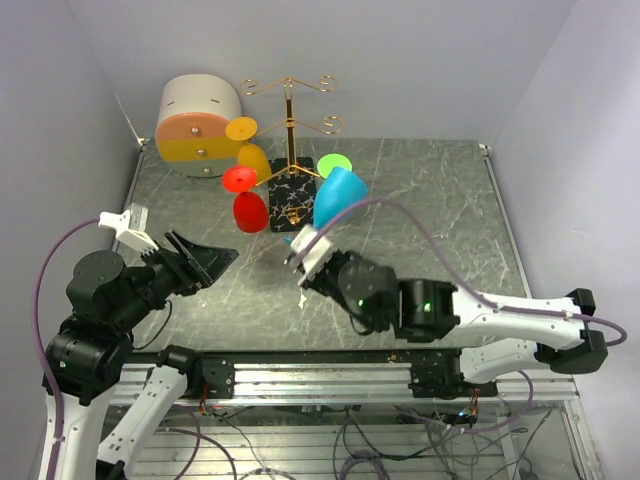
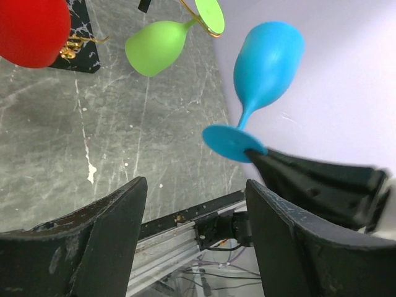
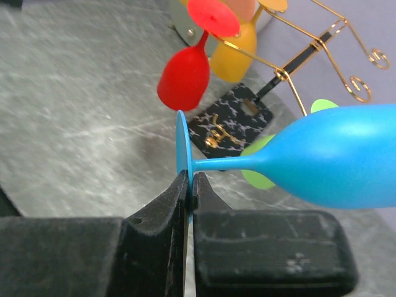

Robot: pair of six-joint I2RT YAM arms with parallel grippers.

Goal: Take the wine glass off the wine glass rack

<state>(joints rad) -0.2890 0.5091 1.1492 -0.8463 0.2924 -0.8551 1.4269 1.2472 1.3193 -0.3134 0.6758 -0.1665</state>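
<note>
Clamped by its foot in the right end effector [image 3: 189, 182]: blue plastic wine glass [image 3: 334, 164], just right of the tall gold wire rack [image 1: 289, 120], seemingly clear of its curled arms. Next: draw nearward, then pass to the left end effector. Nothing in the left end effector [image 2: 195, 195], spread wide.

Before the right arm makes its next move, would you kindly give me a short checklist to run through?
1. Hold: right gripper shut on the blue glass by its foot: ok.
2. Release: blue glass off the rack arms: ok.
3. Clearance: blue glass apart from the green glass: ok.
4. Other arm: left gripper open, empty, apart from the blue glass: ok.
5. Firmness of the pinch on that thin foot: cannot tell.
</note>
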